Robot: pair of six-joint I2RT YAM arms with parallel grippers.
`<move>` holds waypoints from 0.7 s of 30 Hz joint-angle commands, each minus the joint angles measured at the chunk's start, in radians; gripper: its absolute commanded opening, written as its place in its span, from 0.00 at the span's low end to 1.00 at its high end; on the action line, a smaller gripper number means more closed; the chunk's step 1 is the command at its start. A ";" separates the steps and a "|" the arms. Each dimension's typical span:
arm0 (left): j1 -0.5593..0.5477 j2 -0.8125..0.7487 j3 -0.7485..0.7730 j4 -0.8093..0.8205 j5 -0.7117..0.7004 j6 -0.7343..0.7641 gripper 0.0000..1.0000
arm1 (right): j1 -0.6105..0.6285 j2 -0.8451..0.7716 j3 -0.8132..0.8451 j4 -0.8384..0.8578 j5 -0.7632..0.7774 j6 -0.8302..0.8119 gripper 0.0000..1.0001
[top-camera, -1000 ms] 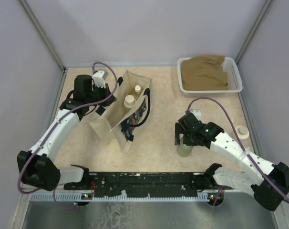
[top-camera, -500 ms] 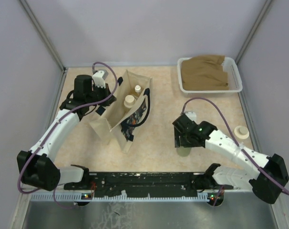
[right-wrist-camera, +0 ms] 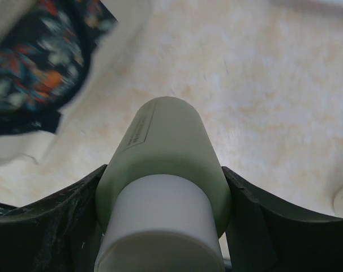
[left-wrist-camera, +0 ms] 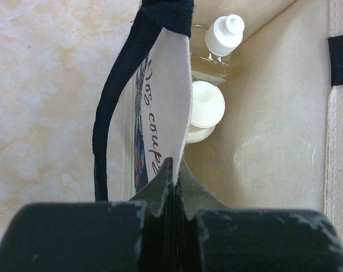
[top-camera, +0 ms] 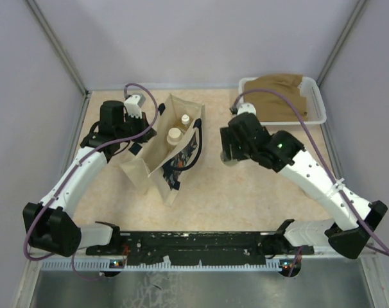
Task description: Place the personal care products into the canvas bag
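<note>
The left gripper (left-wrist-camera: 174,182) is closed on the top edge of the printed wall of the canvas bag (top-camera: 149,163). The bag stands open at 10 o'clock on the table (top-camera: 214,192). Inside it, the cream bottle (left-wrist-camera: 205,107) and the amber-liquid bottle (left-wrist-camera: 219,48) are held upright, just beside each other. At 3 o'clock of the bag, near but apart from it, the pale olive-green cylinder (right-wrist-camera: 166,147) is clamped in the right gripper (top-camera: 233,146).

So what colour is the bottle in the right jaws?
The bottle is pale olive green with a white end, clearest in the right wrist view.
</note>
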 commanded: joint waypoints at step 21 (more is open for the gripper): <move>-0.003 -0.007 0.026 0.024 0.028 -0.013 0.00 | 0.017 0.484 0.713 0.389 -0.452 -0.403 0.00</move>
